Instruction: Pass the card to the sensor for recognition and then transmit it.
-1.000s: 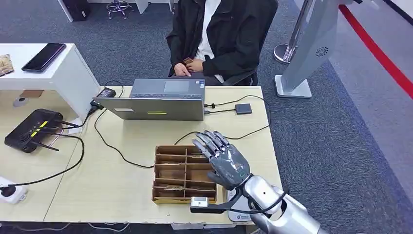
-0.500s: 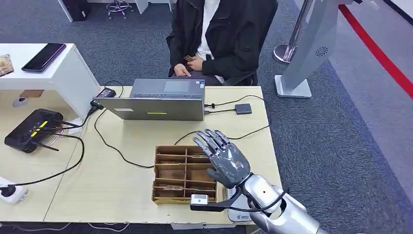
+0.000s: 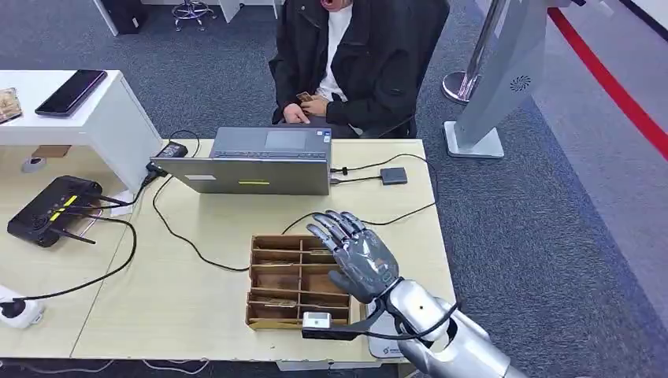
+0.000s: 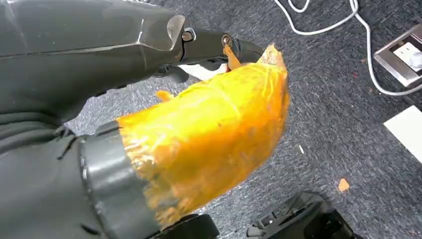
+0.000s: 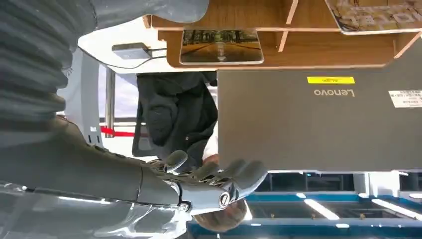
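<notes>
A brown wooden tray (image 3: 268,279) with several compartments lies on the table's near side. A card (image 5: 221,46) with a forest picture stands upright in one compartment, and a second card (image 5: 378,15) is in another. My right hand (image 3: 356,250) hovers over the tray's right side, fingers spread and straight, holding nothing; its fingers (image 5: 214,181) point toward the laptop. A small dark square sensor (image 3: 393,175) sits on the table right of the laptop, wired to it. My left hand (image 4: 99,45) hangs over the carpet with nothing in it.
A grey laptop (image 3: 252,169) stands behind the tray, and a person (image 3: 354,55) sits behind it. Black cables (image 3: 181,236) cross the table. A black router (image 3: 51,209) is at the left. A white pad (image 3: 386,346) lies at the front edge under my right arm.
My right hand has shifted slightly left over the tray. Nothing else on the table has moved.
</notes>
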Controlling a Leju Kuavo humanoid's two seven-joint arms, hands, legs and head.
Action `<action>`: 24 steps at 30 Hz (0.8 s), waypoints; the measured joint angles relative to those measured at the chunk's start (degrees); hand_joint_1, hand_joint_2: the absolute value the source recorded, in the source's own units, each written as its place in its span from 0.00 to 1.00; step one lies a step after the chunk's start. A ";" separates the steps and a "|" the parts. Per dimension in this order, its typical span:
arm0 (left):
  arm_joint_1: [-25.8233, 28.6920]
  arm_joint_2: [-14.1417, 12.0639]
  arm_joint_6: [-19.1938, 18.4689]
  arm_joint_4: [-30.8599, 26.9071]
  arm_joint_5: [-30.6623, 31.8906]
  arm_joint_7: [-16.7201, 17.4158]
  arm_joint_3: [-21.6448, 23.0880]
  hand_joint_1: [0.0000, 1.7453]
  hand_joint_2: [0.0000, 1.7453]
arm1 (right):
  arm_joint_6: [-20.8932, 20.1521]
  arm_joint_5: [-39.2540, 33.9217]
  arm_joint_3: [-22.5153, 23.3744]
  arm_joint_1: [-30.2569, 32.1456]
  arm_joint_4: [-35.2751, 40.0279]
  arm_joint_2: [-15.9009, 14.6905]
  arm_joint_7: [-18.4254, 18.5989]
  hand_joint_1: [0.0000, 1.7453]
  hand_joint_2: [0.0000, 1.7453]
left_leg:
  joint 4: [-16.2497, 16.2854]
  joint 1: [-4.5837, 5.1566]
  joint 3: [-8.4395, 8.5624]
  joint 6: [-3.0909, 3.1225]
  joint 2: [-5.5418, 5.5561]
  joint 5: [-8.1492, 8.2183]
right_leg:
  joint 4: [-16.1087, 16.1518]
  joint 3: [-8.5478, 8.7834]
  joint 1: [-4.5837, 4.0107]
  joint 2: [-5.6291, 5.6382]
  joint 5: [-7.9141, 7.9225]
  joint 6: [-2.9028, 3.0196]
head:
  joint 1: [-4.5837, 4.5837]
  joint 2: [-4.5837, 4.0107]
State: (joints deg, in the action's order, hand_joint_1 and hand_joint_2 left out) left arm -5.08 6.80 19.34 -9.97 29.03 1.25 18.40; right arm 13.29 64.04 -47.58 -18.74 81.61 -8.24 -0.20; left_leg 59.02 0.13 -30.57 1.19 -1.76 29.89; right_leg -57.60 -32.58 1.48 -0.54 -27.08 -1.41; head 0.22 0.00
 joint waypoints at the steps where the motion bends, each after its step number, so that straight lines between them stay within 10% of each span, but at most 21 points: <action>1: -0.01 0.00 -0.02 0.00 0.07 0.00 0.00 0.00 0.00 | -0.07 -0.07 0.00 -0.04 -0.22 0.17 0.00 0.21 1.00 | 0.00 0.00 0.00 0.00 0.00 0.00 | 0.00 0.00 0.00 0.00 0.00 0.00 | 0.00 0.00; 9: -0.02 0.00 -0.09 0.00 0.37 0.02 0.00 0.00 0.00 | -0.63 -0.42 -0.07 -0.27 -2.25 1.11 -0.02 0.13 1.00 | 0.00 0.00 0.00 0.00 0.00 0.00 | 0.00 0.00 0.00 0.00 0.00 0.00 | -0.02 0.00; 13: -0.02 0.00 -0.09 0.00 0.46 0.02 0.00 0.00 0.00 | -0.66 -0.44 -0.07 -0.30 -3.23 1.44 -0.02 0.29 1.00 | 0.00 0.00 0.00 0.00 0.00 0.00 | 0.00 0.00 0.00 0.00 0.00 0.00 | -0.02 0.00; 24: -0.01 0.00 -0.09 0.00 0.79 0.02 0.00 0.00 0.00 | -0.66 -0.94 -0.07 -0.78 -4.98 1.81 -0.04 0.27 1.00 | 0.00 0.00 0.00 0.00 0.00 0.00 | 0.00 0.00 0.00 0.00 0.00 0.00 | 0.00 0.00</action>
State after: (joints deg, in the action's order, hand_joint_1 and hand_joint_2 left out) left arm -5.10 6.80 19.26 -9.97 29.81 1.27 18.40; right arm 12.63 63.10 -47.65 -19.51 76.63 -6.43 -0.24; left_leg 59.02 0.13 -30.57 1.19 -1.76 29.89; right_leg -57.60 -32.58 1.48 -0.54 -27.08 -1.41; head 0.22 0.00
